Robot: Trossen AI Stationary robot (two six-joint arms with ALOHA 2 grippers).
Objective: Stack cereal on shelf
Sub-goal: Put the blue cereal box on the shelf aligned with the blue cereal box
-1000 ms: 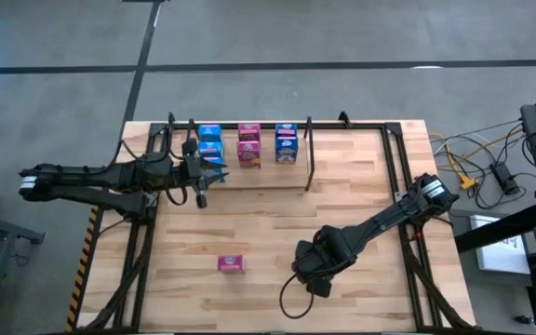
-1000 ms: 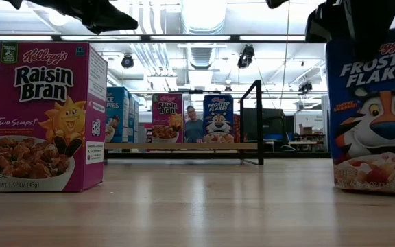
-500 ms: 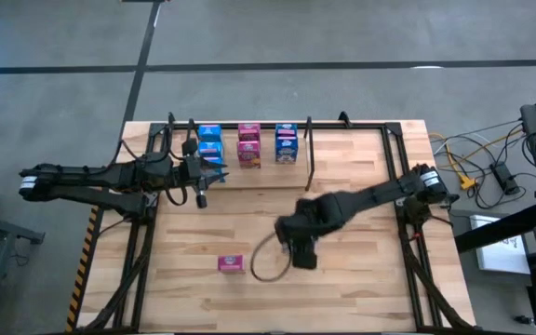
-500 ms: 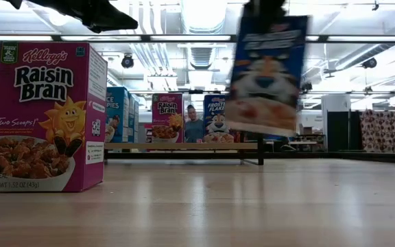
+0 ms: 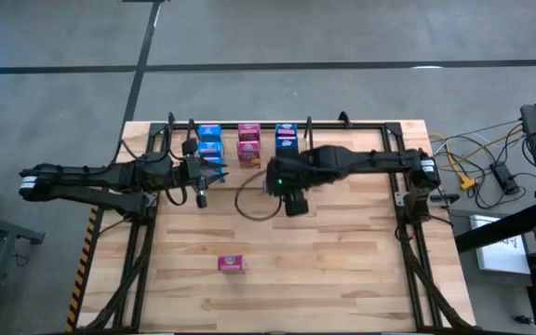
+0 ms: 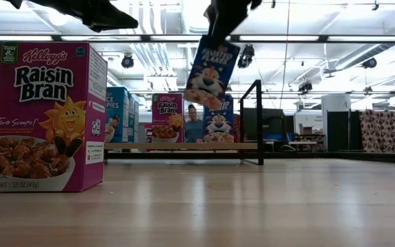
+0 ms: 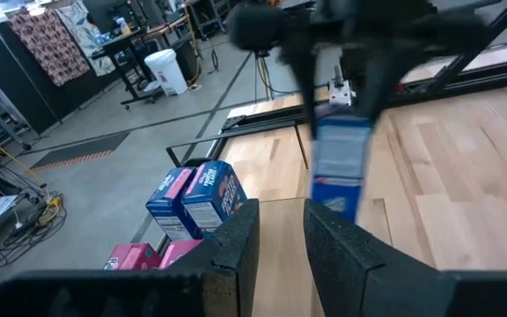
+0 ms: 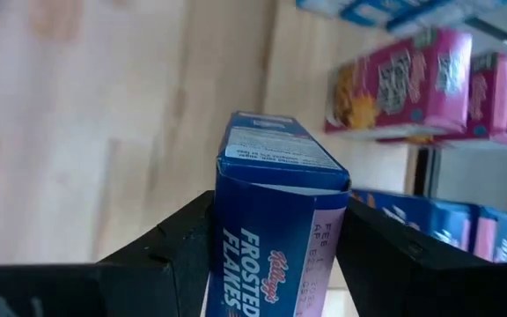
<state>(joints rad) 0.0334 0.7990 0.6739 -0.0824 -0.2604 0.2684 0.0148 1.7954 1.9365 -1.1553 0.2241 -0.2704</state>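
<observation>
**Aloft, a Frosted Flakes box rides the right claw near the shelf**

Overhead, the right claw [image 5: 290,191] hangs over the bench [image 5: 342,270] just in front of the shelf [image 5: 310,154], but from up there the arm hides what it carries. Its own wrist camera settles that: both fingers [image 8: 183,246] clamp the sides of a blue Frosted Flakes box [image 8: 275,211]. At bench height the same box [image 6: 212,72] shows tilted and clear of the wood, with shelved boxes behind it.

Shelved boxes [image 5: 247,144] stand in blue, pink and blue rows. One pink Raisin Bran box [image 5: 231,264] lies alone on the near bench, well apart from both arms; it looms large in the level view [image 6: 45,116].

Waiting by the shelf's left end, the left claw [image 5: 199,179] holds nothing, its fingers [image 7: 236,251] a narrow gap apart.
</observation>
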